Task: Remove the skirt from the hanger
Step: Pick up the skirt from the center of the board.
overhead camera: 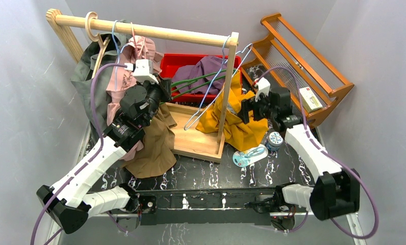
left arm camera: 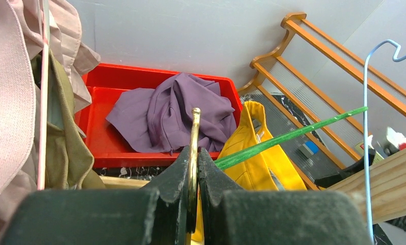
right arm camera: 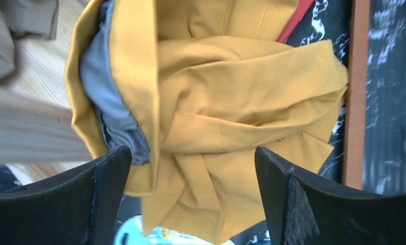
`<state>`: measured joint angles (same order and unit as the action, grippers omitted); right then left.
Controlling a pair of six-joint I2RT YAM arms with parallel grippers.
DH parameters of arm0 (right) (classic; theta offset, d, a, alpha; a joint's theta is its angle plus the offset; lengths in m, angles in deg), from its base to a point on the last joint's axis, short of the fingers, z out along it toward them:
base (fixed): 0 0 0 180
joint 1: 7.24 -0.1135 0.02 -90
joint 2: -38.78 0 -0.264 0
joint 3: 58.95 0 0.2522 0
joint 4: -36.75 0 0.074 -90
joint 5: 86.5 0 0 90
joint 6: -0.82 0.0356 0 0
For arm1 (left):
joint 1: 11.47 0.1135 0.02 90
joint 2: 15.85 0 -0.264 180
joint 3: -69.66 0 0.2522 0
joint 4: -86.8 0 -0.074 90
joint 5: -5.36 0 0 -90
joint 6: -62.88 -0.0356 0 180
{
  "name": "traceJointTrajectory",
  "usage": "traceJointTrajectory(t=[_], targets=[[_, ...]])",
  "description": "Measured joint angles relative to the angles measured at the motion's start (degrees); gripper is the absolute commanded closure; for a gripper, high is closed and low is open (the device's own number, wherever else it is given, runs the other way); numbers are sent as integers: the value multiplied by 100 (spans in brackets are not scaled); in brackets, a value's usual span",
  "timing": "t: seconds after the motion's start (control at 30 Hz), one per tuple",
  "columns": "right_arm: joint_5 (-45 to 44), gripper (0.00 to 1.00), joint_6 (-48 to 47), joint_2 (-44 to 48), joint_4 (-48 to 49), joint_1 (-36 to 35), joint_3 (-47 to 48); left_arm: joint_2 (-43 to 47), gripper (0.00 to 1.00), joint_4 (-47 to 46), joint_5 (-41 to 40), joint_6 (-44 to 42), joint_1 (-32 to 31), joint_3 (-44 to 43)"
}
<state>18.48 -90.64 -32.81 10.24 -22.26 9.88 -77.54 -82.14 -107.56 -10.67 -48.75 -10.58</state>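
While left claw (left arm camera: 195, 153) pinches one gold hook (left arm camera: 195, 122) | right claw (right arm camera: 191, 153) agape | one yellow garment (right arm camera: 231, 102) beyond

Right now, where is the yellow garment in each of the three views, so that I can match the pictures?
Top external: the yellow garment is right of centre, heaped against the right post of the wooden rack.
Left wrist: lower centre-right, under the green rod.
Right wrist: it fills the middle.
Shared landmark: the wooden rack, lower right in the left wrist view, at the left side in the right wrist view.
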Motion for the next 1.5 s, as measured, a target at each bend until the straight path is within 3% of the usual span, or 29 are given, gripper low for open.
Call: traceJointTrajectory(t=[0.17, 0.33, 0.43, 0.6, 1.07, 1.17, 1.27, 1.5], targets=[[214, 2, -1506, 855, 1143, 0, -1338, 46, 100, -2, 2, -33, 0, 24], [754, 2, -3268, 890, 1167, -26, -1543, 129, 100, 13, 0, -50, 0, 44], [870, 2, -3829, 586, 1187, -111, -1543, 170, 100, -4, 0, -39, 0, 76], [1082, 2, -4249, -234, 1178, -201, -1526, 179, 100, 22, 55, -35, 0, 85], [1423, 5, -4288, -1655, 1556, -304, -1161, 179, 100, 66, 74, 9, -2, 83], [1493, 18, -4284, -1818, 1613, -304, -1119, 177, 100, 85, 85, 24, -2, 83], [1530, 47, -4319, -1930, 1628, -306, -1084, 173, 100, 105, 85, 48, -2, 83], [1543, 99, -4439, -2190, 1263, -306, -699, 146, 100, 125, 83, 68, -2, 63]])
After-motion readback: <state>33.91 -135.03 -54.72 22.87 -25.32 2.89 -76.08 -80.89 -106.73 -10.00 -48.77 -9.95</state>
